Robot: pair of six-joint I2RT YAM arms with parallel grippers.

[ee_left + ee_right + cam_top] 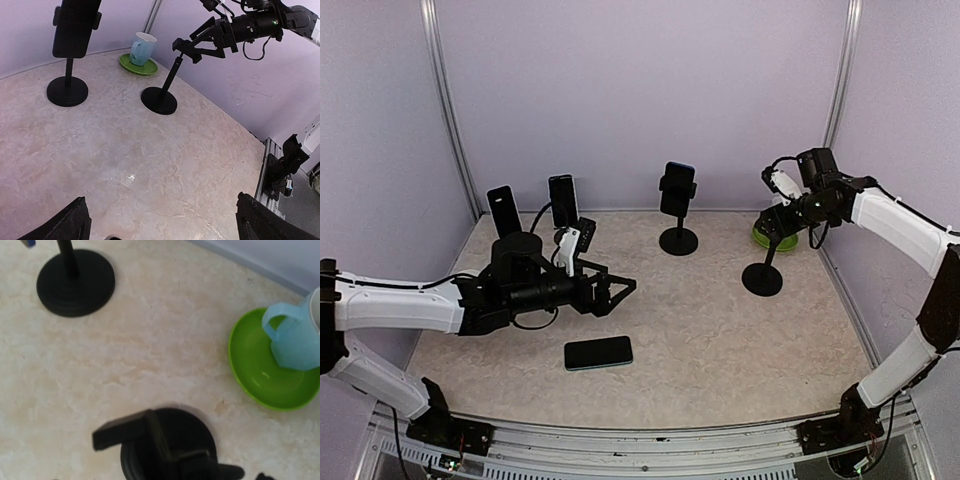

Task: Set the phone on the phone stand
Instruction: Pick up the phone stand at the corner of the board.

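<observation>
The phone (598, 352), black and lying flat, rests on the table near the front, just below my left gripper (625, 290). That gripper hovers open, and in the left wrist view its fingers (70, 227) stand far apart over bare table. The empty phone stand (762, 279) is at the right, a round black base with a tilted pole (167, 82). My right gripper (186, 50) sits at the stand's head with its jaws spread. I cannot tell whether they touch it. The right wrist view looks straight down on the stand's clamp (125, 432) and shows just the fingertips at its bottom edge.
A blue mug (141, 47) on a green saucer (270, 370) stands behind the empty stand, by the right wall. A stand holding a phone (677, 190) is at back centre, and two more (503, 210) (563, 200) stand at back left. Lilac walls close in the table.
</observation>
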